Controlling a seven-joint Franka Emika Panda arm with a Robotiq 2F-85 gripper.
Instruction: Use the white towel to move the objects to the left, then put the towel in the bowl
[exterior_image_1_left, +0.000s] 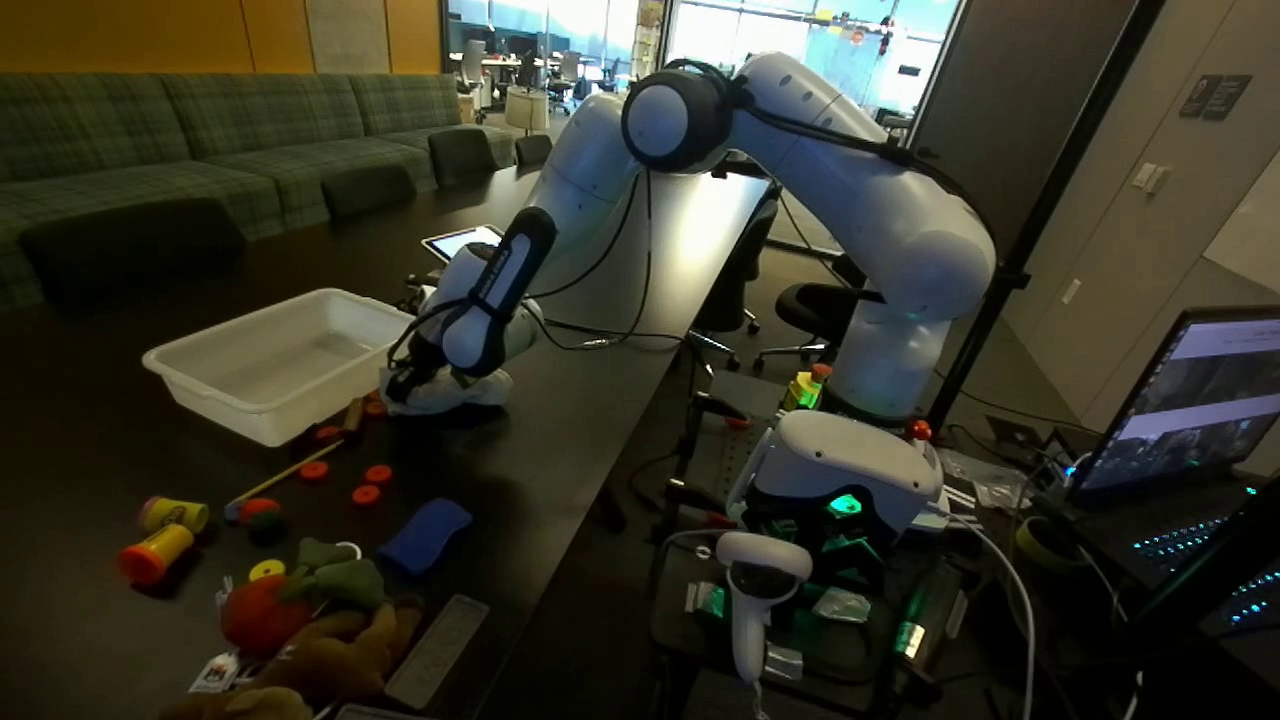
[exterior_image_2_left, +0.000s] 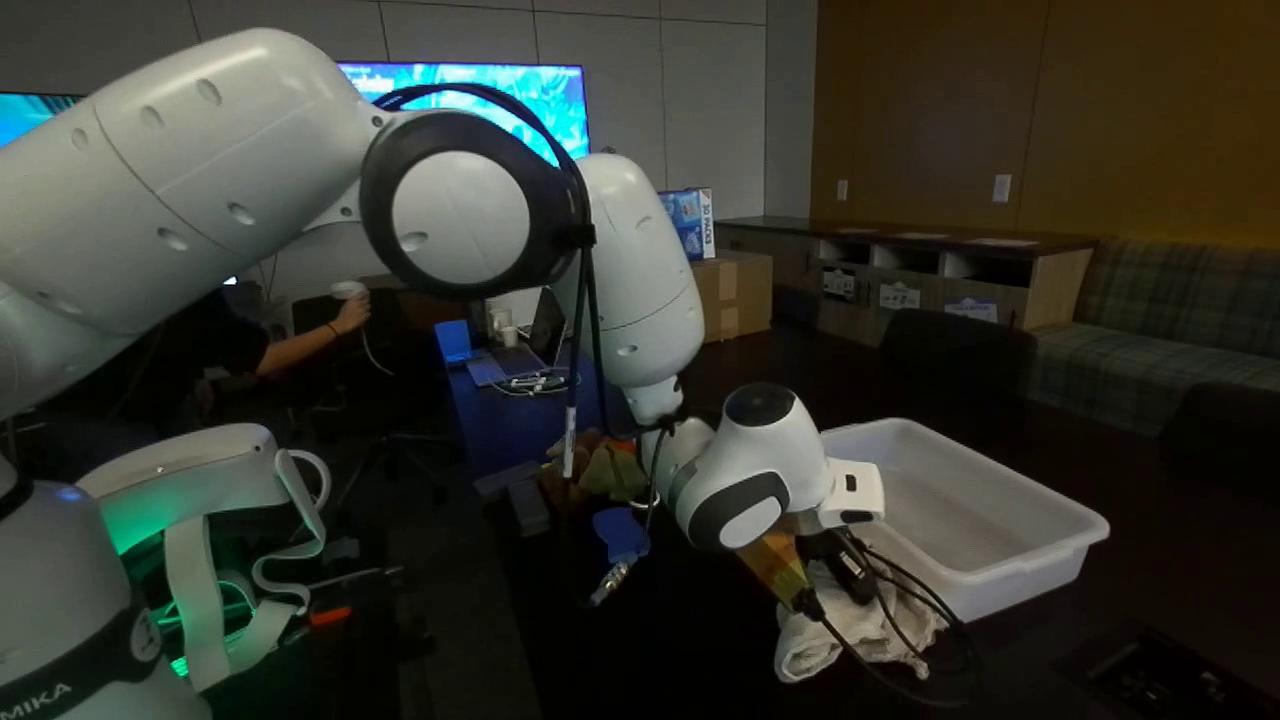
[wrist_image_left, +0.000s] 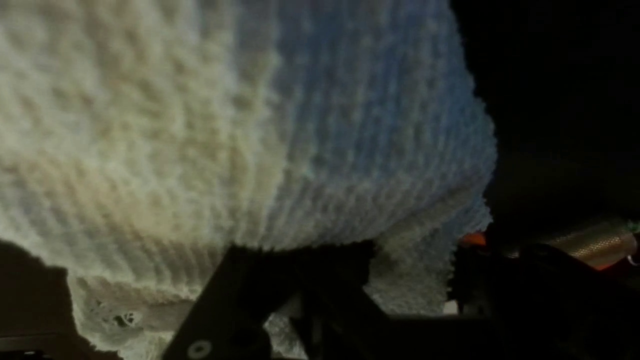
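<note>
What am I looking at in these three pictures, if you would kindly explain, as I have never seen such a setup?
The white robot arm is a jointed machine; the gripper at its end works like a hand. Two pictures come from cameras standing outside it; the third, filled mostly by the white towel, comes from a camera on its wrist. On the dark table are a white plastic tub, orange-red discs, a blue block and what look like soft toys. The gripper appears closed on the towel, beside the tub.

Long table (exterior_image_1_left: 555, 430), chairs (exterior_image_1_left: 365, 192) and wall screen (exterior_image_2_left: 552, 95) show an office
</note>
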